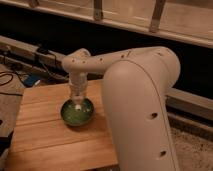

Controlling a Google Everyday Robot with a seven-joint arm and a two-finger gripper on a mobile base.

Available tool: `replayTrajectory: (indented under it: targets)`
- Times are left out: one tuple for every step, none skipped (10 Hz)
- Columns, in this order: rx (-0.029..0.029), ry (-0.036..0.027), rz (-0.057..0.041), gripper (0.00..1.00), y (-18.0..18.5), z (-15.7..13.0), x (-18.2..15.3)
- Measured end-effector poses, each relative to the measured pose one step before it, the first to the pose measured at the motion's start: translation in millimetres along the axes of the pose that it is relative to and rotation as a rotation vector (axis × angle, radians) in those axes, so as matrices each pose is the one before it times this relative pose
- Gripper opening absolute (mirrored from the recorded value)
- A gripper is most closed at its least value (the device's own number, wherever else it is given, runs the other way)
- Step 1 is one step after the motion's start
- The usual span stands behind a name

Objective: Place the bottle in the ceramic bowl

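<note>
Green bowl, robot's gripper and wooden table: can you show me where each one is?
ceramic bowl (70, 118): camera view, on its green front-left wall.
gripper (79, 101): camera view, at its tip, right over the bowl.
wooden table (45, 137): camera view, on bare planks in front.

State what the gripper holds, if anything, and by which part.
The gripper, above the ceramic bowl, seems to hold the bottle upside down by its base; the grip itself is hidden.

1. A wooden table (45, 145) is filling the lower left; the gripper (78, 101) is hanging over its far half.
2. Black cables (9, 77) are lying left of the table, near a blue item (31, 80).
3. A pale rail (22, 49) is running along the dark wall (55, 30) behind.
4. Speckled floor (195, 150) is showing at right.
</note>
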Motion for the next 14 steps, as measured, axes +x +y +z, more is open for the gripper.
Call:
replayTrajectory:
  targets:
    - [-0.00038, 0.00825, -0.00017, 0.03, -0.08, 3.82, 9.55]
    - [-0.00139, 0.00679, -0.00263, 0.03, 3.75, 3.74, 9.49]
    - [-0.00380, 0.01209, -0.00626, 0.03, 9.13, 6.28, 18.51]
    - [-0.00287, 0.01189, -0.00597, 0.03, 7.74, 6.47, 14.62]
    - [-0.00810, 0.02064, -0.01020, 0.03, 13.96, 9.47, 20.87]
    - [-0.00401, 0.02562, -0.00593, 0.03, 9.84, 12.70, 16.91]
    - [0.00263, 0.03285, -0.00026, 0.03, 5.88, 14.87, 14.21]
    - [0.00409, 0.01741, 0.00334, 0.03, 1.62, 7.80, 4.68]
    - [0.00859, 0.02168, 0.00044, 0.03, 2.43, 7.91, 3.94]
    - [0.00879, 0.01058, -0.00148, 0.03, 2.37, 2.54, -0.45]
    - [0.00596, -0.00319, 0.00437, 0.03, -2.24, -2.54, -6.29]
    - [0.01134, -0.00127, 0.00090, 0.03, -4.83, -3.29, -4.38]
    - [0.00444, -0.01831, 0.00455, 0.03, -4.66, -10.42, -5.93]
    - [0.00386, -0.01382, -0.00127, 0.03, -1.42, -7.80, -2.73]
